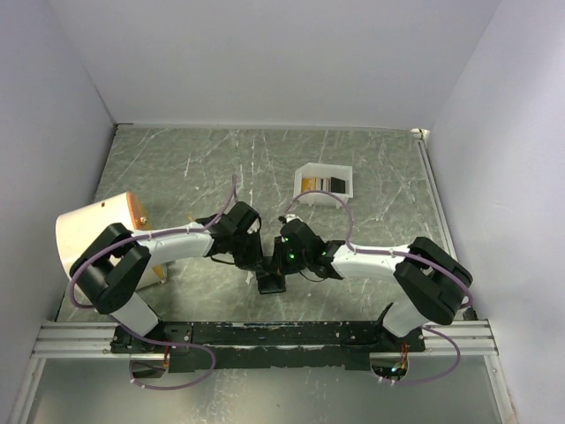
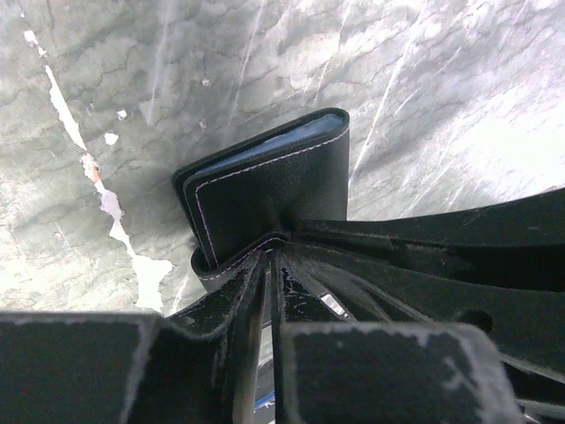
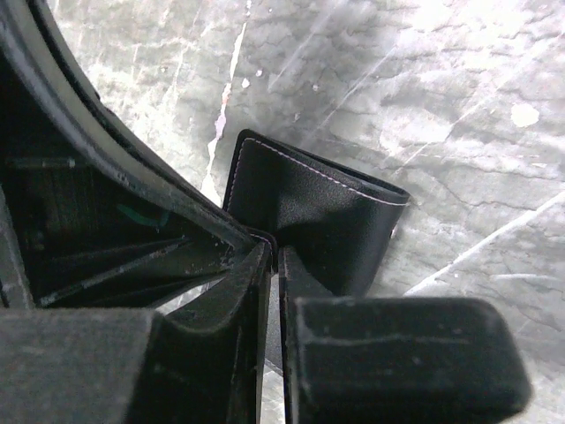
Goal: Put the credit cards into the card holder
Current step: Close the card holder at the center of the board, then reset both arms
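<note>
Closest to you, near the front of the table (image 1: 388, 177) and between the two arms, both pincers are on the card holder (image 2: 274, 185). Your left gripper (image 2: 274, 252) is clamped tight on it, and the black cover puckers where the fingers bite. Your right gripper (image 3: 269, 247) is pinched down on the other side of the same wallet, fingers pressed together on the stitched cover. The holder is nearly folded shut, with just a sliver of the pale blue-grey lining showing along its far edge in the left wrist view. You cannot tell whether it is touching the table. Off to your left sits a tan cylinder (image 1: 93, 231). Farther back, right of centre, the credit cards (image 1: 322, 184), gold-tan and dark, lie inside the white box (image 1: 300, 196), well apart from the holder.
</note>
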### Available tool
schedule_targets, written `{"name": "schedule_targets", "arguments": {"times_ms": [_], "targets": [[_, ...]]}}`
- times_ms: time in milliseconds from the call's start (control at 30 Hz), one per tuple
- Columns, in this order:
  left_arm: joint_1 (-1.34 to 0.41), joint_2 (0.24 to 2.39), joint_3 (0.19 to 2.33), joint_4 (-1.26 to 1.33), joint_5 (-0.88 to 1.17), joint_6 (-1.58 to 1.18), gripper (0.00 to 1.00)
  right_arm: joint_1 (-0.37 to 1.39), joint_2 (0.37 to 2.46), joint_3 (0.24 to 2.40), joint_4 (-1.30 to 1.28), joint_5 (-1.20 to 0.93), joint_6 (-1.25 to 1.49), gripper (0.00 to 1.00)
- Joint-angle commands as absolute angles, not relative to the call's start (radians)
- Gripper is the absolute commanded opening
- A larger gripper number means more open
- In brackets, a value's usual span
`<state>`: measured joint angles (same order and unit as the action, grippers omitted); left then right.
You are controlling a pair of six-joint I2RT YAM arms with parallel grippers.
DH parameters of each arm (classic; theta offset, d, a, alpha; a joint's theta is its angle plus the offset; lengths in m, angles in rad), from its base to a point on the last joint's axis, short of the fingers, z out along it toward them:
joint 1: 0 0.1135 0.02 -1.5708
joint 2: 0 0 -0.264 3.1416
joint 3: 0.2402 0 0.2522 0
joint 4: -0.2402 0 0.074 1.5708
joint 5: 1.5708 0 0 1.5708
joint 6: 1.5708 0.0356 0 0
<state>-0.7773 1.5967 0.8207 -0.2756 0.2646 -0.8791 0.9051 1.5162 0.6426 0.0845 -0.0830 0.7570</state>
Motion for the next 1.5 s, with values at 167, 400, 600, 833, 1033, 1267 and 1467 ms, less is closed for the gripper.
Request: {"name": "schedule_targets", "arguments": {"times_ms": [167,400,600,833,1033,1267,1467], "targets": [[-0.805,1.444,0.933,-0.398,0.1,-0.843,0.3,0.896,1.429,0.807,-0.172,0.068,0.696,0.27],[-0.804,1.248,1.067,-0.569,-0.091,-0.783,0.63,0.897,1.246,0.87,-0.293,0.178,0.698,0.51],[-0.804,1.094,1.169,-0.679,-0.193,-0.724,0.99,0.89,1.121,0.994,-0.477,0.337,0.678,0.99],[-0.805,0.935,1.18,-0.716,-0.22,-0.703,1.0,0.891,0.961,1.015,-0.523,0.424,0.723,1.0],[-0.804,0.795,1.033,-0.618,-0.209,-0.723,1.0,0.89,0.866,0.924,-0.502,0.463,0.809,1.0],[-0.805,0.821,1.006,-0.65,-0.207,-0.739,1.0,0.891,0.839,0.899,-0.486,0.481,0.817,1.0],[-0.805,0.856,0.999,-0.635,-0.174,-0.739,1.0,0.89,0.867,0.919,-0.519,0.492,0.826,1.0]]}}
